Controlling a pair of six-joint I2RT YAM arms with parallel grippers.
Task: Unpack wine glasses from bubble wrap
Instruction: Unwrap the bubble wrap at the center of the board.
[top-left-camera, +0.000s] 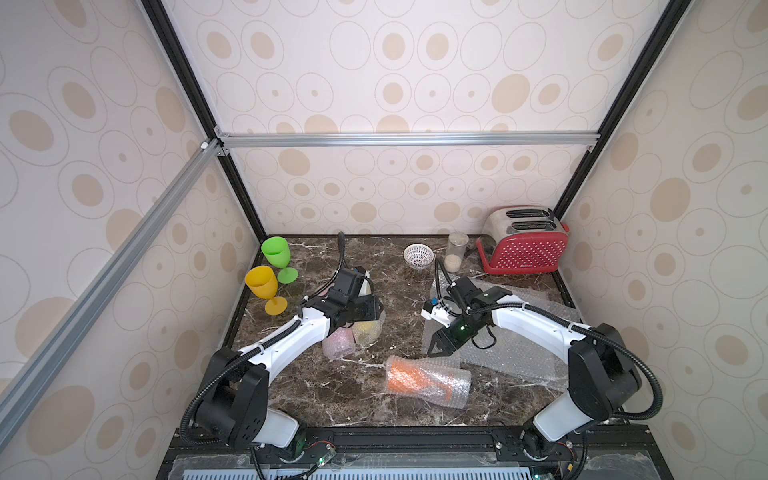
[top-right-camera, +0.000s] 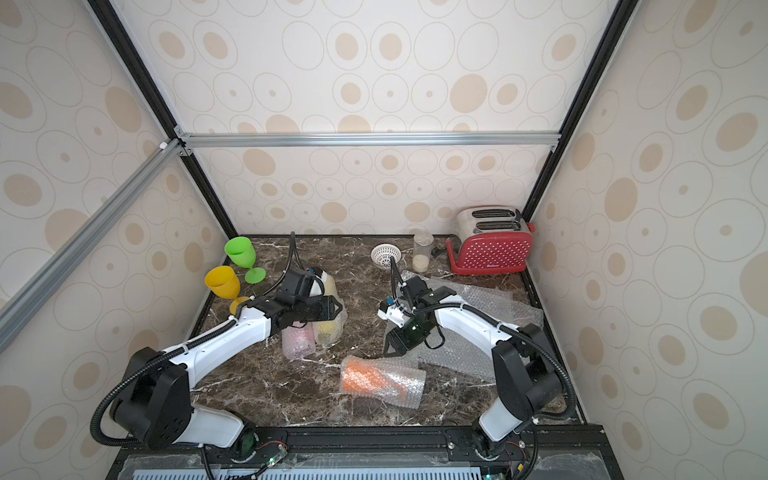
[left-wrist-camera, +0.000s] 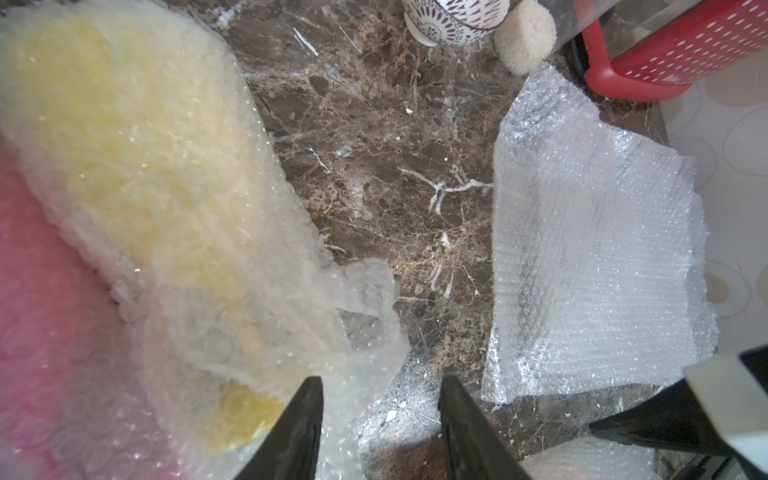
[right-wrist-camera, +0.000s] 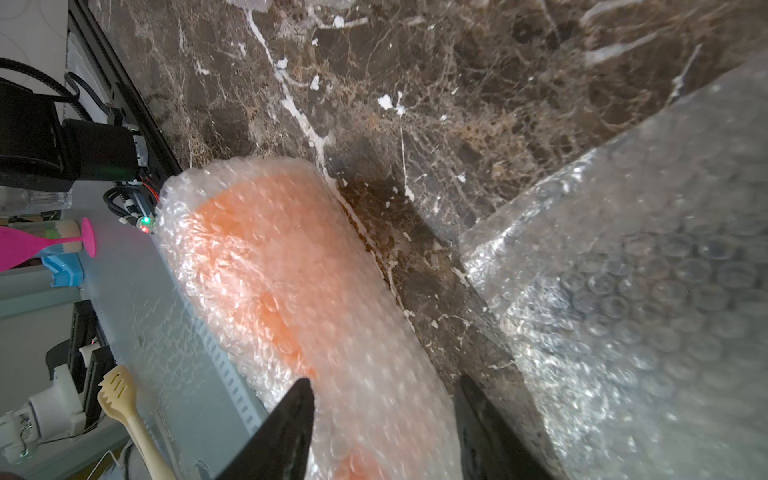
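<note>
Two bare wine glasses, green (top-left-camera: 276, 253) and yellow (top-left-camera: 262, 286), stand upright at the back left. Three bubble wrap tubes lie on the marble: yellow (left-wrist-camera: 137, 166), pink (left-wrist-camera: 50, 332) beside it, and orange (top-left-camera: 428, 380) near the front. My left gripper (left-wrist-camera: 380, 382) hovers open over the yellow tube's loose end flap (left-wrist-camera: 361, 299), and in a top view its jaws (top-right-camera: 338, 307) sit above the yellow and pink tubes. My right gripper (right-wrist-camera: 385, 381) is open, its jaws astride one end of the orange tube (right-wrist-camera: 291, 270), which looks blurred.
Flat bubble wrap sheets (top-left-camera: 536, 307) cover the right side under the right arm. A red toaster (top-left-camera: 525, 249), a clear jar (top-left-camera: 456, 251) and a white perforated bowl (top-left-camera: 418, 255) stand along the back. Patterned walls close three sides.
</note>
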